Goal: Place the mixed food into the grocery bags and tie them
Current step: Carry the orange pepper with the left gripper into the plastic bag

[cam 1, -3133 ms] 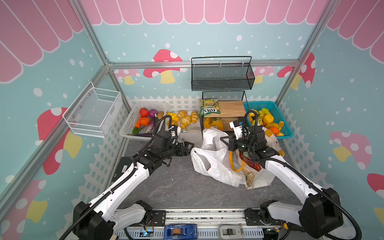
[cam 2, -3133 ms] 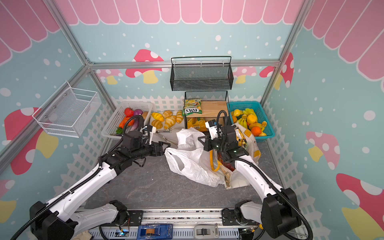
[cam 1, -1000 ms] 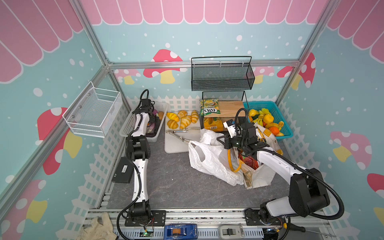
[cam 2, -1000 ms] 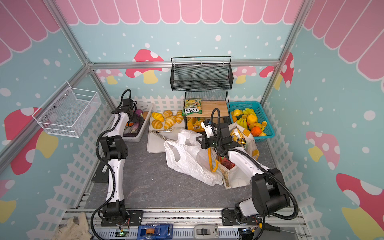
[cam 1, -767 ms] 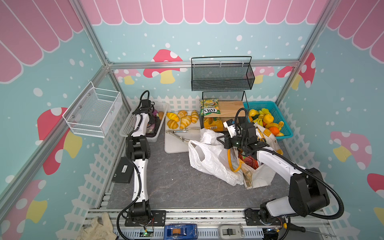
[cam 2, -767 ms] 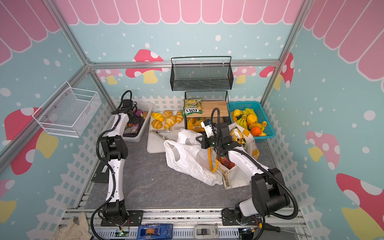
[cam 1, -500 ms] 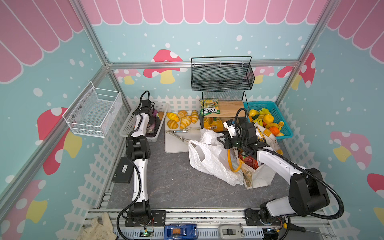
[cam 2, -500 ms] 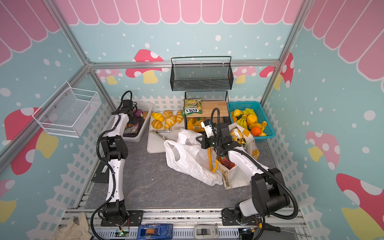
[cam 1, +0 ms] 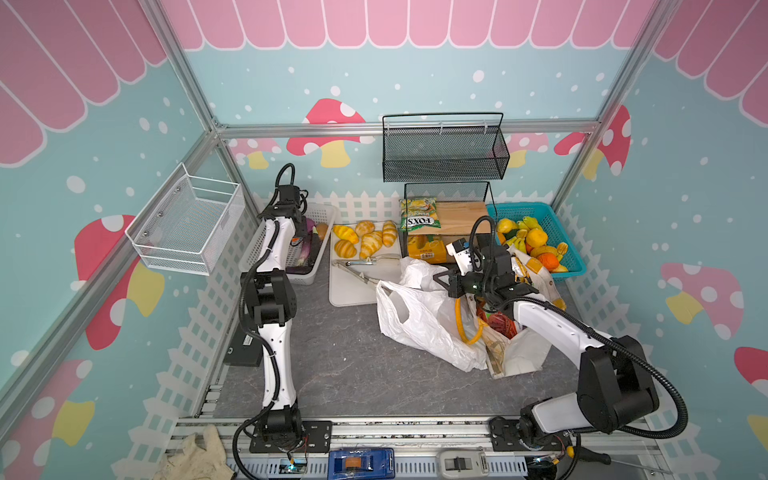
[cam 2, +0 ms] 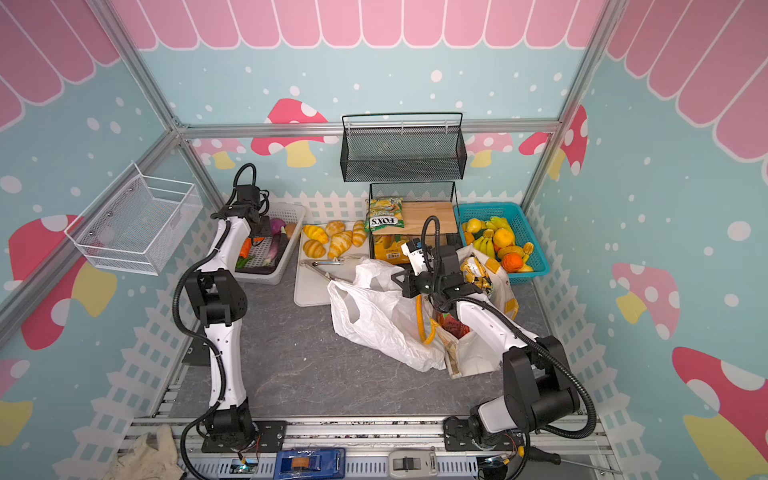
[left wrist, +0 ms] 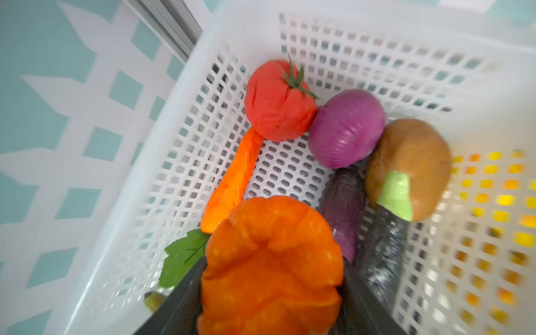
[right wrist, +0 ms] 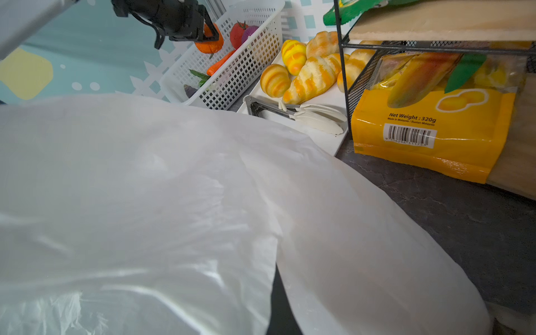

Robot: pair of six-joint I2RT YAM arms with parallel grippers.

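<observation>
One ribbed orange toy vegetable [left wrist: 269, 261], soft-looking and lobed like a small pumpkin, sits between the two black fingers [left wrist: 179, 298] of the left gripper [right wrist: 209, 34]. The jaws stand partway apart, pressed against its sides. In the right wrist view it hangs about level with the rim of the white lattice plastic basket [left wrist: 174, 174].

Ahead of those jaws, on the basket floor, lie:
- one tapered orange carrot [left wrist: 235, 179], with a flat green leaf [left wrist: 182, 258] at its thick end beside a finger
- one round red tomato [left wrist: 278, 101] with a green stalk
- one smooth purple onion [left wrist: 346, 129], touching the tomato
- one dull brown potato [left wrist: 412, 162]
- two long dark purple aubergines, one matte [left wrist: 343, 208] and one glossy with a pale-green cap [left wrist: 385, 249]

The right gripper [cam 1: 441, 277] has its jaws shut, pinching the rim of the one thin, crinkly white plastic carrier bag [cam 1: 419, 320]. The bag billows out ahead of them and hides the fingertips in the right wrist view. Behind those jaws, under the right arm, stands the one stiff off-white tote with yellow loop handles [cam 1: 521, 353]. One red crinkly packet [cam 1: 500, 324] shows in its mouth. One black-and-yellow packet [cam 2: 476, 272] lies at its far edge, beside the wrist.

Well ahead of the right jaws, five glossy golden rolls [cam 1: 371, 244] rest on a flat white board [cam 1: 353, 291].
</observation>
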